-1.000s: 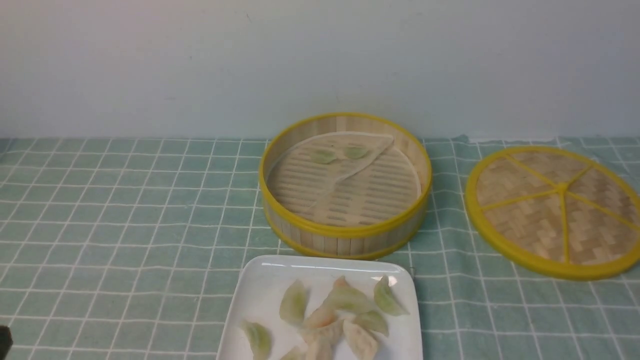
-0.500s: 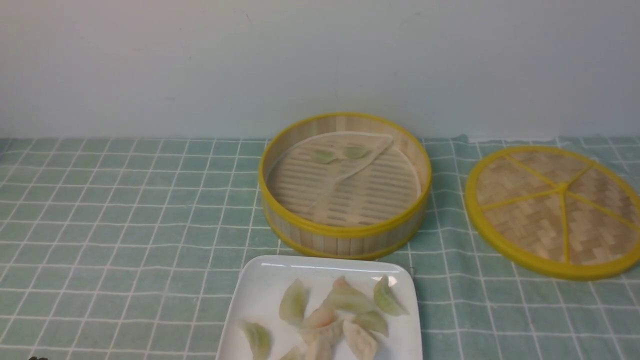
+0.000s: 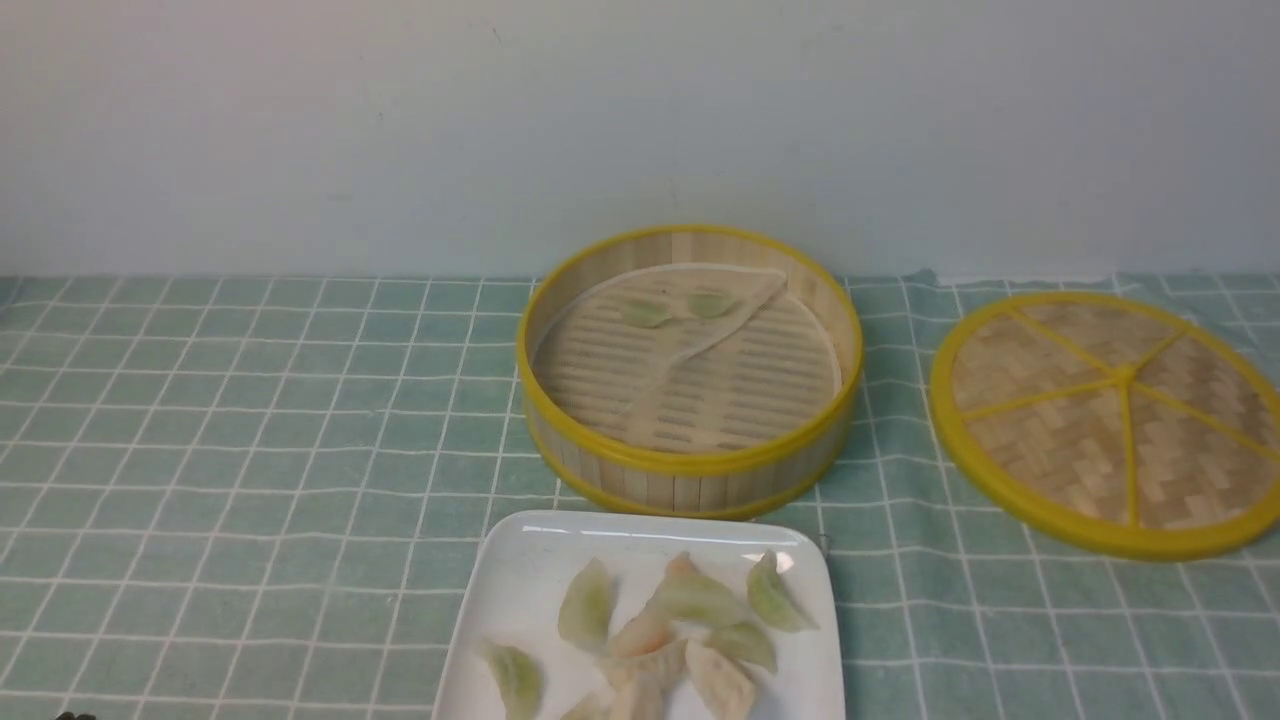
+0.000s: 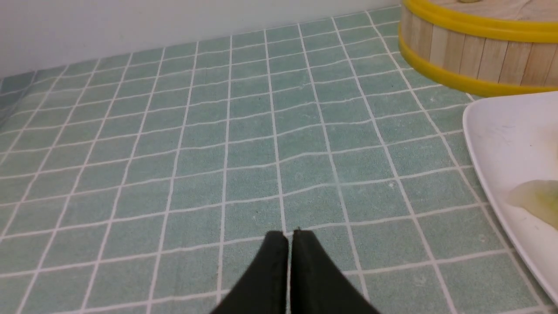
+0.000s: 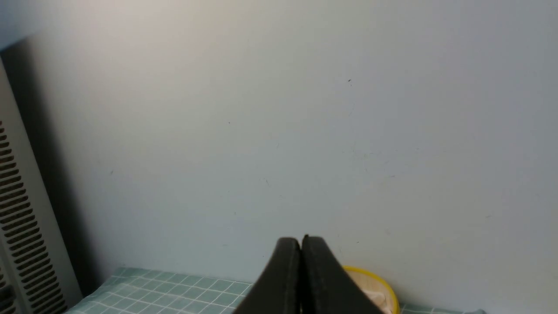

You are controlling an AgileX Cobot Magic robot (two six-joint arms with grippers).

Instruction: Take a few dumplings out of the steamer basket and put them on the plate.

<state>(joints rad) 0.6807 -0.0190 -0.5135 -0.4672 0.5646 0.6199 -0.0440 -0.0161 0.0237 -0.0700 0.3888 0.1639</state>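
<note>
The steamer basket [image 3: 690, 462] stands mid-table with two pale green dumplings [image 3: 646, 312] on its folded paper liner at the back. In front of it the white plate [image 3: 520, 570] holds several dumplings [image 3: 690, 598]. My left gripper [image 4: 290, 235] is shut and empty, low over the checked cloth, left of the plate [image 4: 492, 135] and basket [image 4: 462, 48]. My right gripper [image 5: 301, 240] is shut and empty, raised and facing the wall, with the basket's rim [image 5: 383, 283] just behind it. Only a dark sliver of the left arm [image 3: 75, 716] shows in the front view.
The flat woven lid with yellow spokes [image 3: 1110, 420] lies right of the basket. A green checked cloth [image 3: 250, 430] covers the table up to the pale wall [image 3: 400, 120]. A grey vented panel [image 5: 17, 218] stands at the side in the right wrist view.
The dark bit of the left arm at the front view's lower left edge has sunk almost out of the picture. Dumplings, basket and plate have not moved.
</note>
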